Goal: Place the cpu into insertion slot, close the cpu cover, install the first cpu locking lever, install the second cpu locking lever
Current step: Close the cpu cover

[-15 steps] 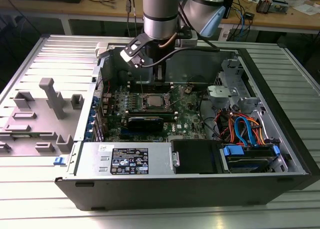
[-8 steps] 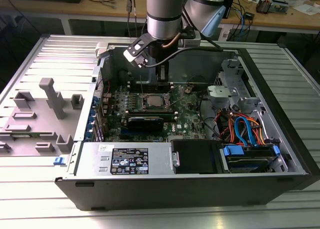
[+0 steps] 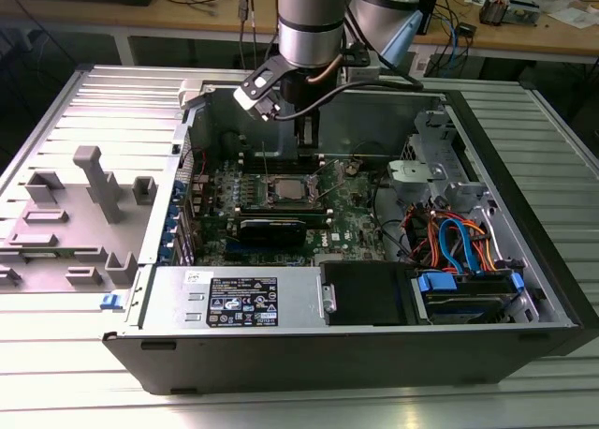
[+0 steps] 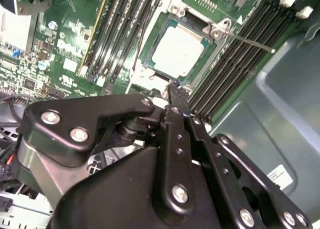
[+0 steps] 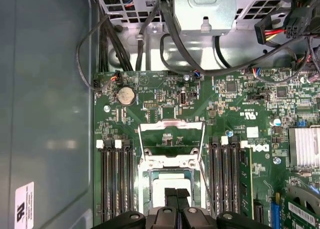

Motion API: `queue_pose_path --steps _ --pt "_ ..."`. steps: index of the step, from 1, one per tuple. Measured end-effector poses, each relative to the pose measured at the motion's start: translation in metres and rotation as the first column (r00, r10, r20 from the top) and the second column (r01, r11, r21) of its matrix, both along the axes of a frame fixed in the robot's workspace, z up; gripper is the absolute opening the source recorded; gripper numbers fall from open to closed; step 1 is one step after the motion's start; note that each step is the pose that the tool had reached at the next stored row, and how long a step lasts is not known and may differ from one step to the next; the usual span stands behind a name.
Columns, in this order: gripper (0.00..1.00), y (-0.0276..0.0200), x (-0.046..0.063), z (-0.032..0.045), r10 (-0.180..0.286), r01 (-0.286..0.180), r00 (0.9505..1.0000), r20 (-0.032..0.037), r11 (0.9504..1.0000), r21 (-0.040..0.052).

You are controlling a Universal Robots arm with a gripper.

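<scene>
Open computer case [image 3: 328, 354] lies on side on ribbed metal surface [image 3: 56, 373]. Power supply [image 3: 243, 303] with label sits along near wall. Drive [image 3: 465, 298] with blue clips is beside it, orange and blue cables [image 3: 449, 237] close by. Grey plastic fixture [image 3: 94, 190] at exterior view's left, outside case. On motherboard [image 5: 235, 114], first wrist view: coin battery [image 5: 126, 95], black memory slots [image 5: 115, 179], finned heatsink [image 5: 304, 146].
</scene>
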State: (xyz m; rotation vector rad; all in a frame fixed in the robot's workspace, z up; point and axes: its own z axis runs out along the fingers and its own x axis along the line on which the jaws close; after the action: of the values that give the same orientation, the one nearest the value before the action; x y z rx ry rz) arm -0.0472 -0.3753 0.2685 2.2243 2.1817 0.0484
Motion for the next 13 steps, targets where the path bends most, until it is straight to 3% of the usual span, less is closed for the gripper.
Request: queue_pose_path --steps 13 --pt "0.11 0.0001 0.0006 0.0000 0.000 0.000 1.0000 0.0000 1.0000 0.0000"
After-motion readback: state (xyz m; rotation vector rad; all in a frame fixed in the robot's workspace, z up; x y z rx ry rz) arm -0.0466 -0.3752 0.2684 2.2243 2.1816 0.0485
